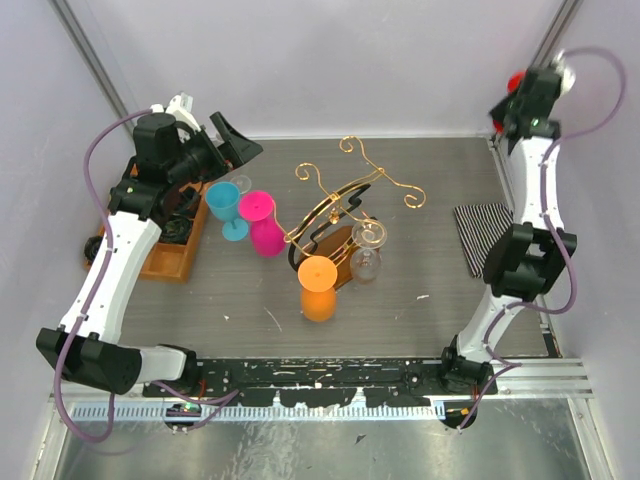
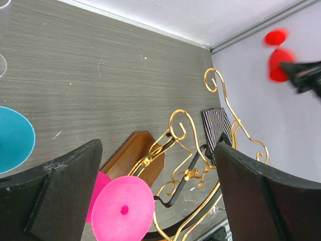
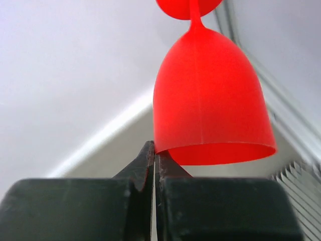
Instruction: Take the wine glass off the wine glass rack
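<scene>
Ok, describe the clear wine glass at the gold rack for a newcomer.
Start at the gold wire rack with a black arch, mid-table. At its right side, beside the orange glass, is the clear wine glass. Unlike that and the pink glass and blue glass, it is colourless.

Left pincer (image 2: 158,148) spread; right pincer (image 3: 154,153) aloft, clamping wine glass (image 3: 205,100).
</scene>
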Controlling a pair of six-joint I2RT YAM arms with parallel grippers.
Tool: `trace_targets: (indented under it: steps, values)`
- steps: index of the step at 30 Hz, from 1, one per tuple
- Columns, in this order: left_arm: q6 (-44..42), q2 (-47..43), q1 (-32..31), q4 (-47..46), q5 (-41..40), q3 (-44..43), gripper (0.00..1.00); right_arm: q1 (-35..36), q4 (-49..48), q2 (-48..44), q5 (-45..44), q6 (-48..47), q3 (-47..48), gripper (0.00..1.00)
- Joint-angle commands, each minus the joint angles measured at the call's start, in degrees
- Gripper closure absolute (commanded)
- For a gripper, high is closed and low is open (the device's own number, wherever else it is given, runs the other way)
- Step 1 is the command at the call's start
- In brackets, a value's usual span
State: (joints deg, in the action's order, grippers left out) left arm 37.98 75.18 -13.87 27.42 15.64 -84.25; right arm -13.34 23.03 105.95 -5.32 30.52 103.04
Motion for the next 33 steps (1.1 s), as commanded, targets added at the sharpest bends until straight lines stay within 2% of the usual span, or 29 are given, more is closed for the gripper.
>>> trace_targets:
  steps: [1,3,4,7,9,15,19,23,33]
  values:
    - [0.27,0.22,0.32,-0.39,0.49,-1.48,0.0,0.53,24.18,7.94,4.01,-10.28,35.15,0.99]
    - [0.64,0.21,0.27,-0.71,0.69,-0.96,0.0,0.34,33.94,13.32,8.67,-10.95,47.16,0.99]
    - [0.68,0.15,0.27,-0.69,0.67,-0.73,0.0,-0.05,35.72,13.62,12.83,-10.24,47.17,0.99]
    - [0.55,-0.18,0.33,-0.1,0.48,-0.17,0.0,-0.26,34.23,10.29,19.48,-9.65,36.22,0.99]
    - [0.29,-0.5,0.42,0.21,0.43,0.1,0.0,0.25,37.36,11.31,22.26,-10.32,35.95,0.99]
    - [-0.01,-0.81,0.34,0.72,0.22,0.7,0.0,1.18,43.45,15.39,23.7,-11.81,39.57,0.99]
    - [0.64,-0.9,0.33,0.94,0.52,1.65,0.0,1.36,50.1,20.55,28.32,-12.86,45.11,0.99]
    - [0.79,-1.64,0.34,1.06,0.38,2.86,0.01,3.07,51.62,18.92,27.69,-14.18,36.3,0.99]
    - [1.22,-1.96,0.33,1.15,0.46,3.01,0.01,7.16,54.17,16.75,26.35,-14.35,32.41,0.99]
